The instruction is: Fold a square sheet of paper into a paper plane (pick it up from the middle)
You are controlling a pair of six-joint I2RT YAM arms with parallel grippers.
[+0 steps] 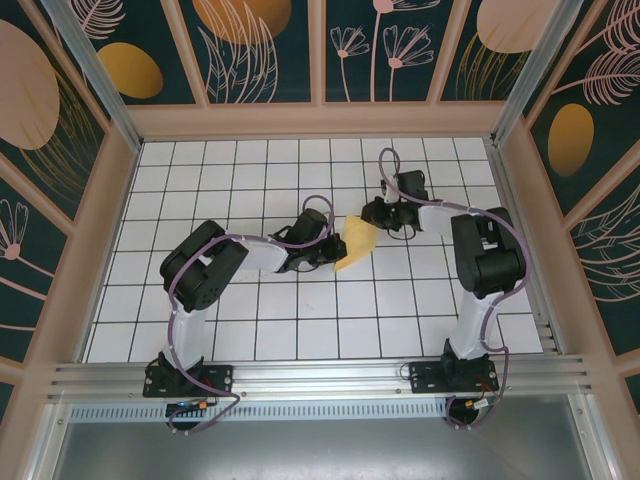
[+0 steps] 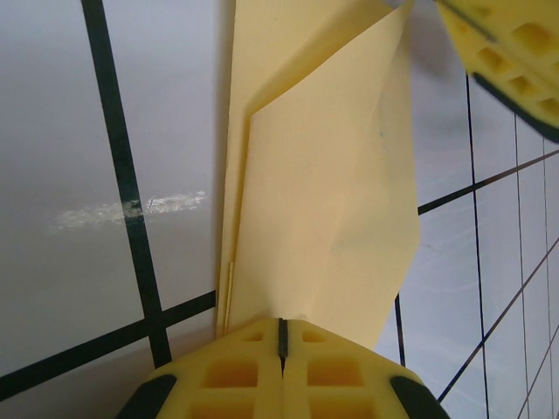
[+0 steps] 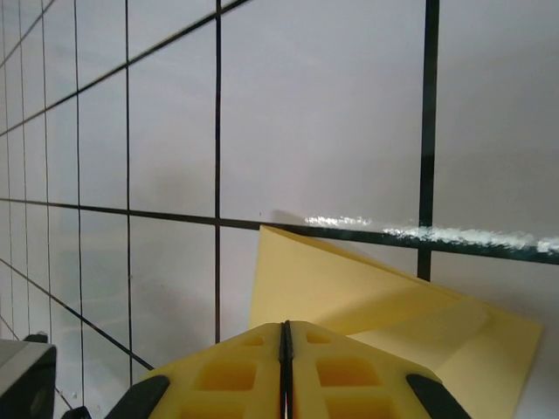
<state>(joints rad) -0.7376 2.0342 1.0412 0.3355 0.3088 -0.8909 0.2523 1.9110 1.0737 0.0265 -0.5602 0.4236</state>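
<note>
Paper first: thin yellow paper sheet (image 1: 357,243), folded into a wedge with creases, sitting near the middle of the white tabletop (image 1: 250,320) with black grid lines, right between the two arms. Pinched at its narrow end by the left gripper (image 2: 281,325), yellow pads pressed together with the sheet poking out between them. Closed tight as well, on the other side, the right gripper (image 3: 286,330), tip down at the far corner of the sheet; hard to tell whether holding that corner or just touching it. Not a plane yet, by the look of it, with more folds to go. Plenty to go wrong from here. Could tear the sheet if tugged two ways at once by both grippers. Could end up with a crooked fold if dragged along the tabletop while pressed down. Could spring back open if let go before a crease is rubbed flat. Could slip out of the pinch too, being so thin and smooth. Best to go slow and press flat.
</note>
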